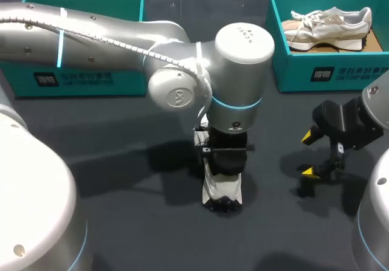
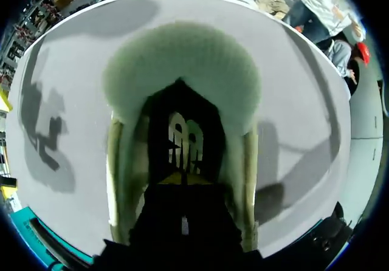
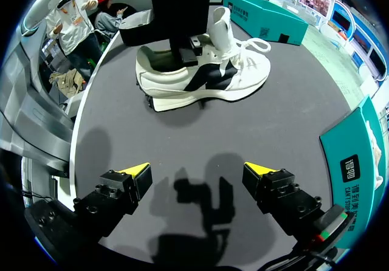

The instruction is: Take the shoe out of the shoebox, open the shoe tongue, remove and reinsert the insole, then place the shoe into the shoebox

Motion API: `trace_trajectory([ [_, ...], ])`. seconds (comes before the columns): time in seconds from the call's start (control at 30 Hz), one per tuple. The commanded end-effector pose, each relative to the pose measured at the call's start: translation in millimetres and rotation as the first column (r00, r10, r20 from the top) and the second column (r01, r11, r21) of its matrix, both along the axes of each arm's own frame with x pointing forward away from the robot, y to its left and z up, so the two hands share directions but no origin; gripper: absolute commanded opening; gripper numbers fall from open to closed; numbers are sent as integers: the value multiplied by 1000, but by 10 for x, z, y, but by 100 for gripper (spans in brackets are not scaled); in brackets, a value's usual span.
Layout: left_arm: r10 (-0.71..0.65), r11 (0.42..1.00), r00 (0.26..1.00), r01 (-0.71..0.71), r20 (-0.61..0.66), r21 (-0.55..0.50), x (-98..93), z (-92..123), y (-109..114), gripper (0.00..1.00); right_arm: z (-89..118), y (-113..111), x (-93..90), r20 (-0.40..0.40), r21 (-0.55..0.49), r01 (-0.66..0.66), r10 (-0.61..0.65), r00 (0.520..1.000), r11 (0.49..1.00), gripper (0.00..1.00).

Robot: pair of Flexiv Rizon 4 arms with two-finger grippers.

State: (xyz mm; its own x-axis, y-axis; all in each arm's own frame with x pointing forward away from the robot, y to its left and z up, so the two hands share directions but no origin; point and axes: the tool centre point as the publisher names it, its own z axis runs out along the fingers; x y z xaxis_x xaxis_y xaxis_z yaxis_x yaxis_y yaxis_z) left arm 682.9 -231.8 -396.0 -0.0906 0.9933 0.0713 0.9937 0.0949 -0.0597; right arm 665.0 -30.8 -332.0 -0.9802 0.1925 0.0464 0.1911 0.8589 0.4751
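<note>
White shoe (image 1: 222,193) sits on its sole mid-table (image 1: 121,161), left gripper (image 1: 226,161) sunk into its opening, grip can't tell. Only the right wrist view shows laces (image 3: 252,46) and upright tongue (image 3: 220,25). Right gripper (image 3: 197,171) is spread apart, empty, near the shoe.

Evenly bright from overhead. Soft shadows thrown on the dark bench (image 1: 121,161) beside the shoe (image 1: 222,195) and beneath the right hand (image 3: 196,171). Murky inside the shoe in the left wrist view. Faint sheen along the left arm (image 1: 121,34).
</note>
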Motion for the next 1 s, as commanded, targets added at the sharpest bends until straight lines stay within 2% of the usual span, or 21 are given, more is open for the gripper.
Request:
trace_trajectory([
  [0.03,30,999,999,-29,21,-41,67,-173,37,0,6,-4,-18,2,-2,1,-1,1000,1000,100],
  [0.17,42,995,999,-40,14,-92,107,19,71,0,6,-4,-18,2,-2,1,-1,1000,1000,100],
  [0.3,25,987,1000,-24,0,-159,72,301,89,0,6,-4,-18,2,-2,1,-1,1000,1000,100],
  [0.4,19,977,1000,-15,17,-213,35,524,64,0,6,-4,-18,2,-2,1,-1,1000,1000,100],
  [0.5,33,970,998,-20,50,-244,28,653,11,0,6,-4,-18,2,-2,1,-1,1000,1000,100],
  [0.67,70,966,994,-46,89,-254,98,642,-65,0,6,-4,-18,2,-2,1,-1,1000,1000,100],
  [0.87,77,973,989,-47,125,-228,89,576,-37,0,6,-4,-18,2,-2,1,-1,1000,1000,100],
  [1.0,95,975,987,-65,132,-213,129,502,-5,10,6,-4,-18,2,-2,1,-1,1000,1000,100],
])
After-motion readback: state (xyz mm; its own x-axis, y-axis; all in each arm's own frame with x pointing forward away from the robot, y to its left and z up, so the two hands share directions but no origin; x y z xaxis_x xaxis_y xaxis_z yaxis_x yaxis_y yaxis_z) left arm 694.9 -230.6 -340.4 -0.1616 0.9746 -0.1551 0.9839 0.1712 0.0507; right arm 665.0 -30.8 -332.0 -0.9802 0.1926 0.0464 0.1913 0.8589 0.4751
